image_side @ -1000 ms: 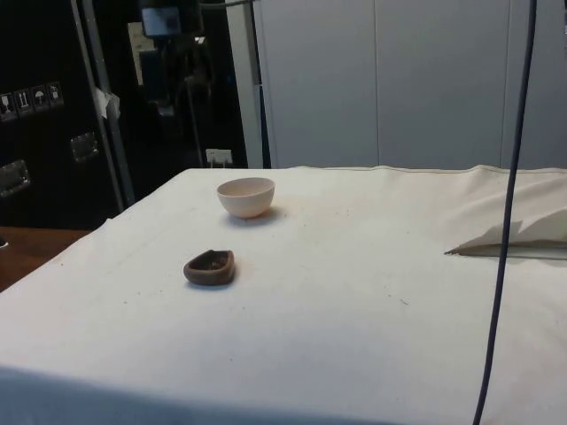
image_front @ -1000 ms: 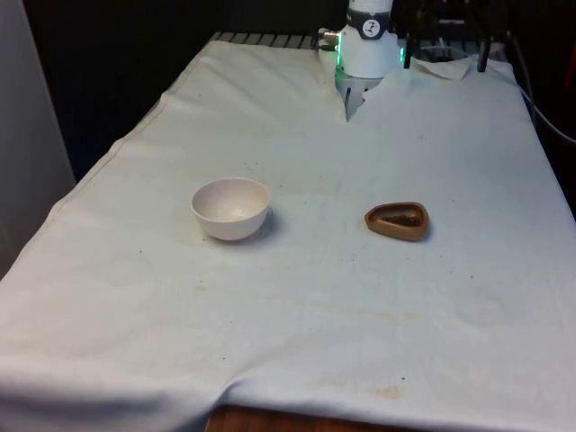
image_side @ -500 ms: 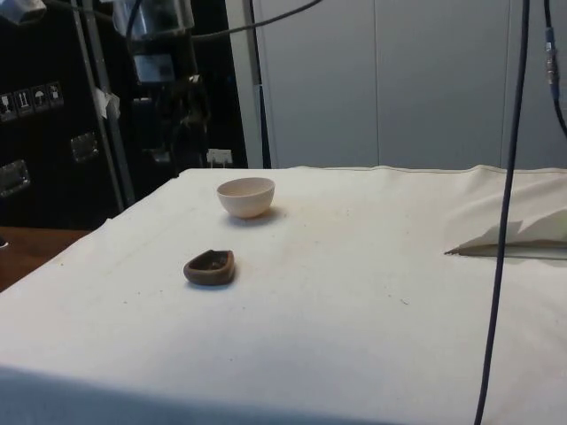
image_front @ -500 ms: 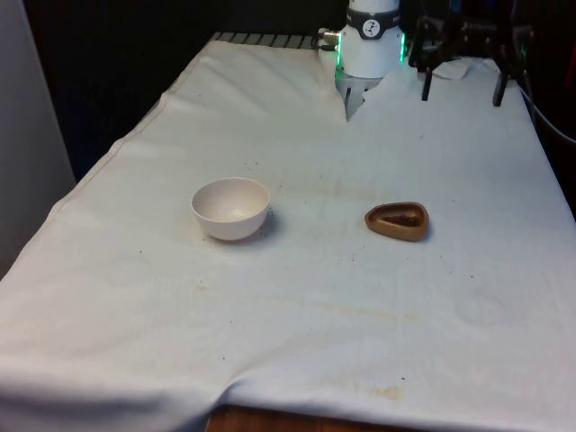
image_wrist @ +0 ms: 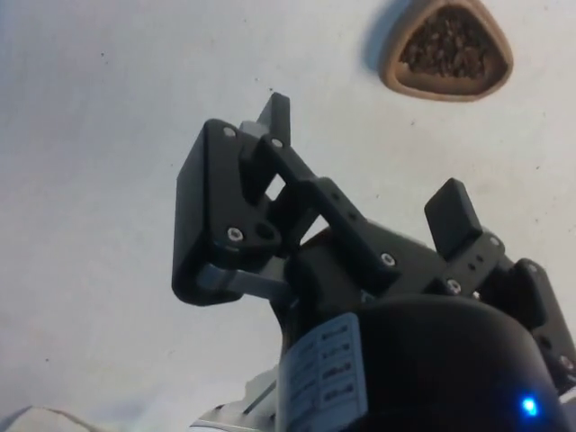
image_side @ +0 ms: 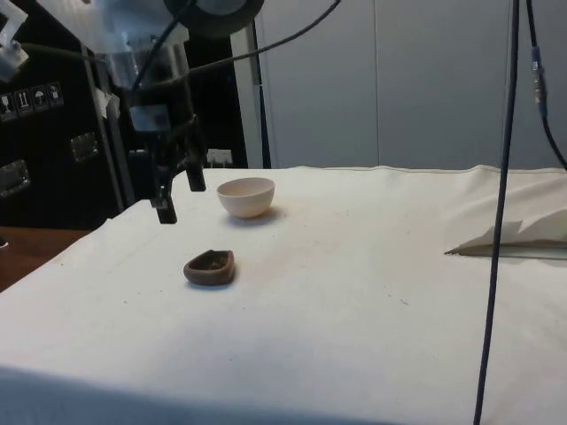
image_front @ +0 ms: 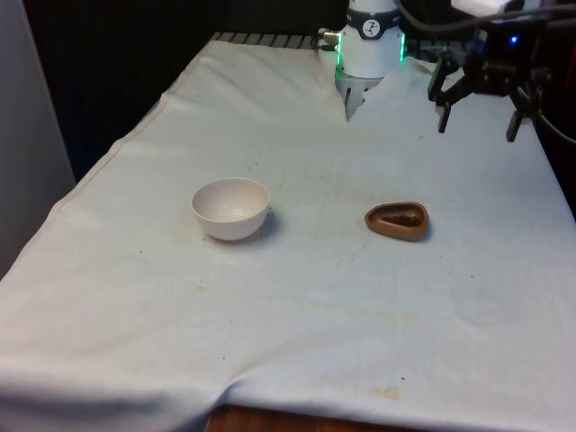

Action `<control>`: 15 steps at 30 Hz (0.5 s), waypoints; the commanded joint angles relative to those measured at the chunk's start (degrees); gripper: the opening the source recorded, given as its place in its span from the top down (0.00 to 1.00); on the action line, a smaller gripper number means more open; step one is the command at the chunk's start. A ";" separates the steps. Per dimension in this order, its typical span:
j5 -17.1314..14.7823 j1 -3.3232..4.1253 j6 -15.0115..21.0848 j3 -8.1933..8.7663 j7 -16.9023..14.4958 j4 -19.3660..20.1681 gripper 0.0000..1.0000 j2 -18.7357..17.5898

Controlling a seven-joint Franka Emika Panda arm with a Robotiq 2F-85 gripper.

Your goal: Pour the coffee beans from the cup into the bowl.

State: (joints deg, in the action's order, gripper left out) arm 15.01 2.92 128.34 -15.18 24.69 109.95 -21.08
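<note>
White cloth underfoot, the gripper (image_front: pixel 478 115) hangs wide open beyond the cup (image_front: pixel 397 220), bowl (image_front: pixel 231 207) beside; approach, then grasp.

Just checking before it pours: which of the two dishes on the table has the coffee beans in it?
The brown rounded-triangle cup, full of dark beans; the round white bowl looks empty.
</note>
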 commanded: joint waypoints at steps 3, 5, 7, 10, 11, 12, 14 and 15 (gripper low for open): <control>1.72 0.40 0.80 0.00 1.78 -0.52 0.00 -1.49; 2.35 0.46 1.26 -0.06 2.35 -0.63 0.00 -2.18; 2.98 0.52 2.12 -0.06 2.92 -0.52 0.00 -2.92; 3.84 0.52 3.15 -0.06 3.55 -0.34 0.00 -4.01; 4.07 0.52 3.38 -0.06 3.72 -0.34 0.00 -4.35; 4.30 0.52 3.67 -0.06 3.90 -0.34 0.00 -4.70; 5.04 0.46 4.58 0.06 4.30 -0.57 0.00 -6.02; 5.04 0.46 4.58 0.06 4.30 -0.57 0.00 -6.02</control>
State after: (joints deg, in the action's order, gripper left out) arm 19.48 3.21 132.12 -15.41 28.48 109.55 -26.53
